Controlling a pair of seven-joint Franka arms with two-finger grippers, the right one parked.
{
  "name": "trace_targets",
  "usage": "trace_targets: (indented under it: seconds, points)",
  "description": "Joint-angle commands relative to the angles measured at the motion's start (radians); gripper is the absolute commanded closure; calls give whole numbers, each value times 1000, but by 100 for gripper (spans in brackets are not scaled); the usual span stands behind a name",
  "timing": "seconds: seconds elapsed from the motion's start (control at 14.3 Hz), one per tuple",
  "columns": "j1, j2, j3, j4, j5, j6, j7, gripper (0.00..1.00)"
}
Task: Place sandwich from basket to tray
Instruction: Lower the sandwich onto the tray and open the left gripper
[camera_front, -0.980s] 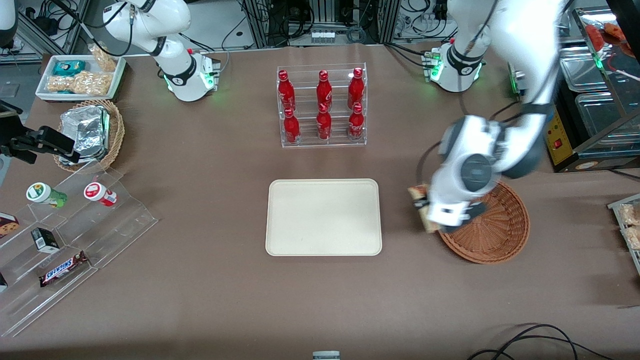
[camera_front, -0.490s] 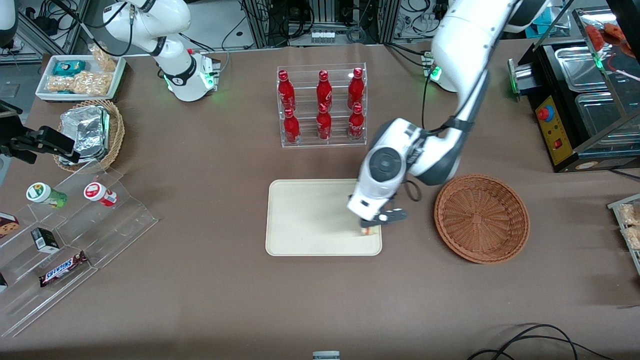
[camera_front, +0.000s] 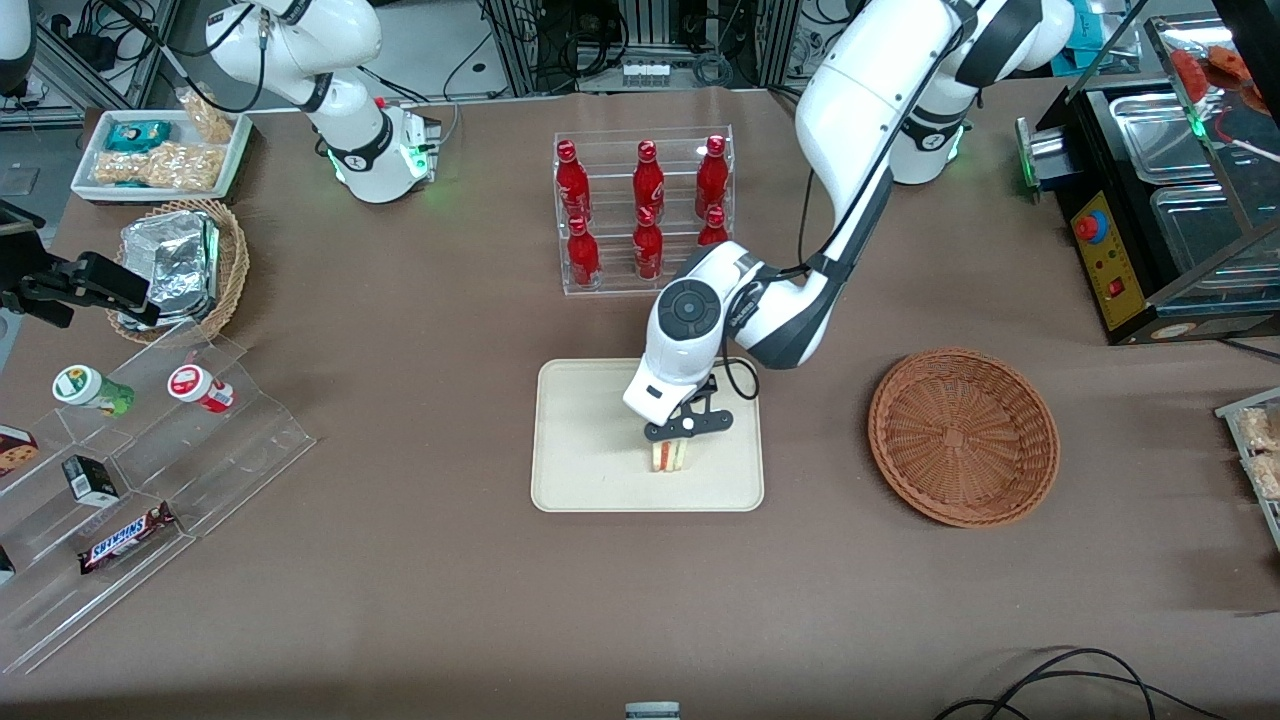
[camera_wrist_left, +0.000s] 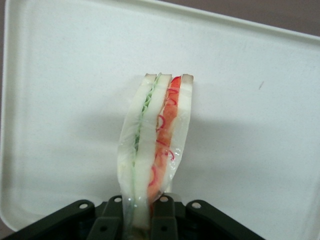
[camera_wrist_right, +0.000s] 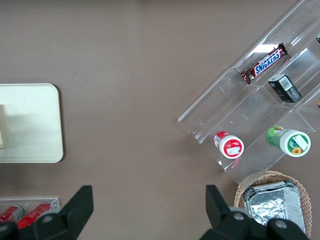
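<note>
The gripper (camera_front: 672, 447) hangs over the smooth cream tray (camera_front: 590, 470), pinching the clear-wrapped sandwich (camera_wrist_left: 156, 145) wedge. The woven wicker basket (camera_front: 963, 436) sits nearby, with red bottles (camera_front: 646, 208) racked farther from the camera.

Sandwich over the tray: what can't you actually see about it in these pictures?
- Whether the sandwich touches the tray: neither front nor wrist view settles it.
- Its gripped end: hidden by the gripper, wrist view.
- Its upper part: covered by the gripper, front view.
</note>
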Motion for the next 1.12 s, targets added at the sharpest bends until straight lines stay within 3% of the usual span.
trace_targets:
  seconds: [0.0,0.14,0.56,0.77,1.05]
  points:
    - [-14,27,10,31,-8,50,-19,1]
    - [-12,-17,11,22,2,35,-10,0]
    - [25,-275,16,-2,5,-292,13,0]
    - [48,-355,31,-1,31,-438,178,0]
    - [150,-401,59,-20,33,-564,183,0]
